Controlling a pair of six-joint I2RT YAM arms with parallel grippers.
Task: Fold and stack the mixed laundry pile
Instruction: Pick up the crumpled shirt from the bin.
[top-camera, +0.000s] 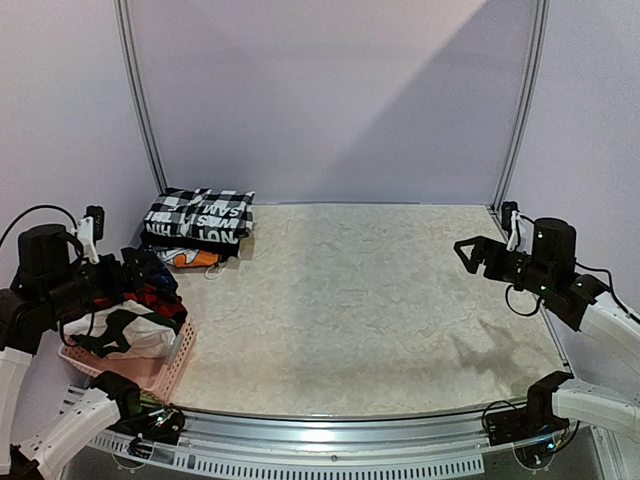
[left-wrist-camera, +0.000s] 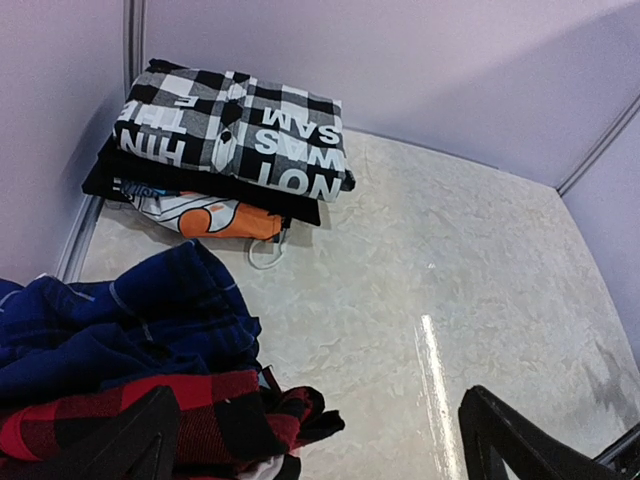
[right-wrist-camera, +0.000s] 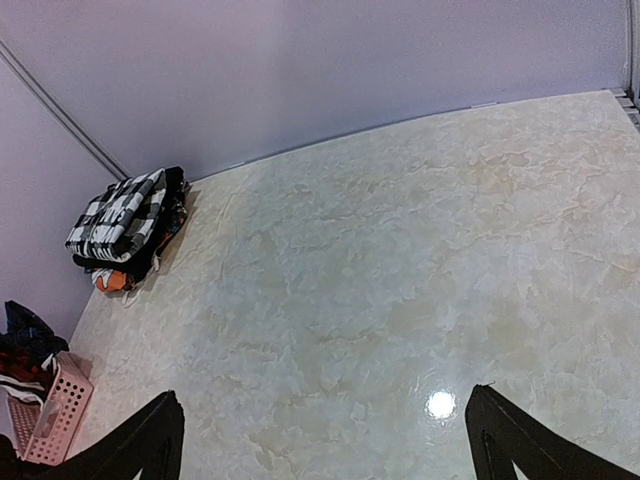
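Note:
The mixed laundry pile fills a pink basket at the table's front left. A white T-shirt with black print lies on top, with red-and-black plaid and blue plaid cloth beside it. My left gripper hovers open just above the pile; in the left wrist view the gripper has its left finger over the red plaid and nothing is held. My right gripper hangs open over the table's right side, and the right wrist view shows only bare table between that gripper's fingers.
A folded stack sits at the back left corner, topped by a black-and-white checked piece with lettering over dark and orange-printed pieces. The marbled tabletop ends at purple walls behind and at both sides.

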